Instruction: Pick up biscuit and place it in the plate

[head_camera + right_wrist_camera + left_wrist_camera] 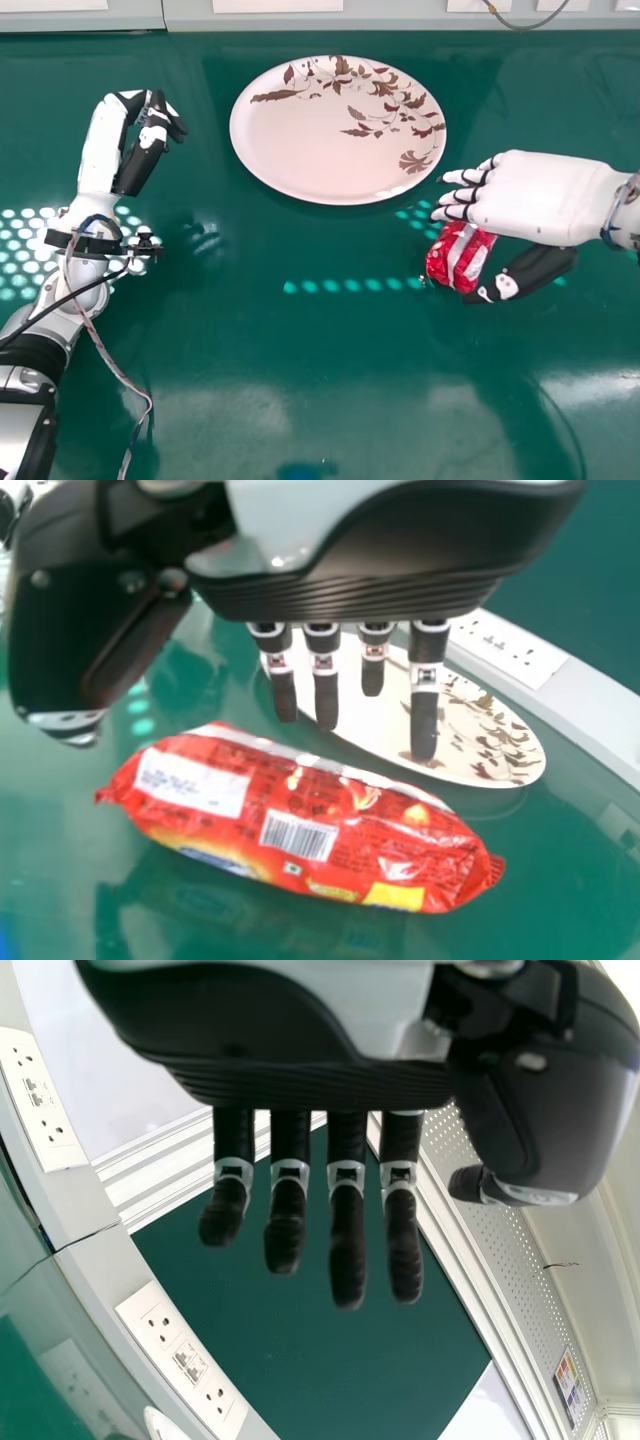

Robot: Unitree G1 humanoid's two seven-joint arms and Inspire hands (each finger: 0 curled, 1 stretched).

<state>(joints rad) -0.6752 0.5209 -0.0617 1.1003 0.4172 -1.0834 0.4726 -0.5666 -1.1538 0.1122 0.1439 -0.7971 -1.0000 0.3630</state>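
Observation:
The red biscuit packet [459, 256] lies on the green table, partly hidden by my right hand [540, 195], whose straight fingers are over its far side while the thumb is beside its near side. From the right wrist view, the packet [300, 825] lies whole in front of my right hand [424, 720], fingers extended and not curled round it. The white plate [330, 135] with a brown leaf pattern is at the back middle, left of that hand. My left hand [145, 140] is at the table's left, away from both, its fingers loosely bent and holding nothing; the left wrist view has its fingers [346, 1250] extended.
Cables [105, 355] hang along my left forearm and onto the table. A pale ledge [400, 18] with panels runs behind the table's far edge. Beyond my left hand is a wall strip with sockets [180, 1355].

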